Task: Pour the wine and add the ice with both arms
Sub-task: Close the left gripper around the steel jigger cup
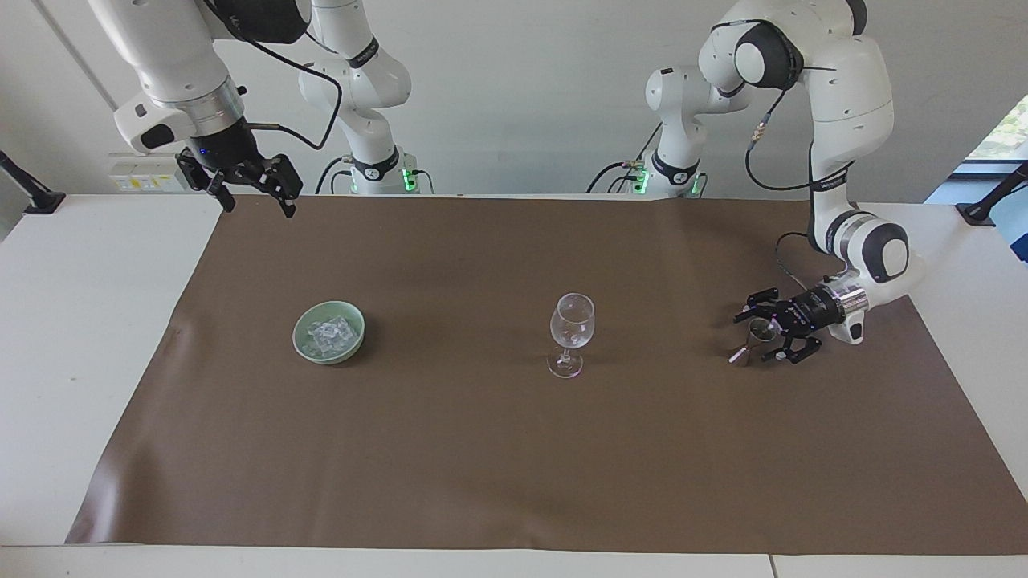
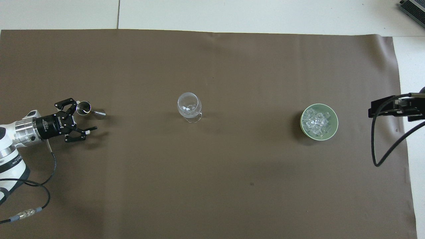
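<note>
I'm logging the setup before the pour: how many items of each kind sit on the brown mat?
Stemmed glass: 1
Metal jigger: 1
Green bowl holding ice: 1
Total: 3

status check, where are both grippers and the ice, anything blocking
Left gripper open around jigger. Right gripper open, waiting high. Ice in green bowl. Nothing blocking.
</note>
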`<control>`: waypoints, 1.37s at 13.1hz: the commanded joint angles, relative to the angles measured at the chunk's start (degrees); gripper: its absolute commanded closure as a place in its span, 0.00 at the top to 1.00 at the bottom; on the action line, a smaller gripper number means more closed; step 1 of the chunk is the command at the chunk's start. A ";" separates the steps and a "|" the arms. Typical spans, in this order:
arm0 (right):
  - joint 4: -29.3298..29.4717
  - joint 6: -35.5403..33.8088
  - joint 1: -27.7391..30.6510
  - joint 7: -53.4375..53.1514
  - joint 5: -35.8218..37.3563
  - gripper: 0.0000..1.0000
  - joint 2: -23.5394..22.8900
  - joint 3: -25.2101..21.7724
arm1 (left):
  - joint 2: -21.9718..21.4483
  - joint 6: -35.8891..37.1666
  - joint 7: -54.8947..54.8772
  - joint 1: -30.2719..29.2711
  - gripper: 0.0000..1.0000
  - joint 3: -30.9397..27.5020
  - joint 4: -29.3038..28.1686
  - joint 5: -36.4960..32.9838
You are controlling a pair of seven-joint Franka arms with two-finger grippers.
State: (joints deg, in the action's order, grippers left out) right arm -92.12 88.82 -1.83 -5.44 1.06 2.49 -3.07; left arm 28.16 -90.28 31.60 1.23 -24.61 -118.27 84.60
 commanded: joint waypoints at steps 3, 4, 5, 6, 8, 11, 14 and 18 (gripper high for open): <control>-0.08 -0.58 0.96 1.40 -0.45 1.00 0.58 0.34 | -3.37 -2.71 -2.32 1.06 1.00 0.35 -5.30 4.52; -0.08 -0.58 0.96 1.40 -0.45 1.00 0.58 0.43 | -3.37 -2.79 -2.59 1.06 1.00 0.44 -5.30 4.52; -0.08 -0.58 0.96 1.40 -0.45 1.00 0.58 0.34 | -3.37 -2.79 -2.59 1.06 1.00 0.44 -5.30 4.52; -0.08 -0.49 0.96 1.40 -0.45 1.00 0.58 0.34 | -3.37 -2.79 -2.68 1.06 0.99 0.44 -5.30 4.52; -0.08 -0.58 0.96 1.40 -0.45 1.00 0.58 0.34 | -3.28 -3.32 -2.68 1.06 0.89 0.44 -5.30 4.61; -0.08 -0.49 0.96 1.40 -0.45 1.00 0.58 0.34 | -3.20 -5.52 -3.21 1.59 0.82 1.32 -5.22 5.57; -0.08 -0.49 0.96 1.40 -0.45 1.00 0.58 0.34 | -3.11 -5.43 -3.12 1.41 0.68 1.23 -4.95 5.58; -0.08 -0.58 0.96 1.40 -0.45 1.00 0.58 0.34 | -3.11 -4.64 -3.03 0.71 0.57 0.97 -4.69 5.58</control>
State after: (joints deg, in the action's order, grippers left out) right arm -92.12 88.82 -1.83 -5.44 1.06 2.49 -3.07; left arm 26.64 -94.04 29.13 1.62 -23.21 -121.38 89.12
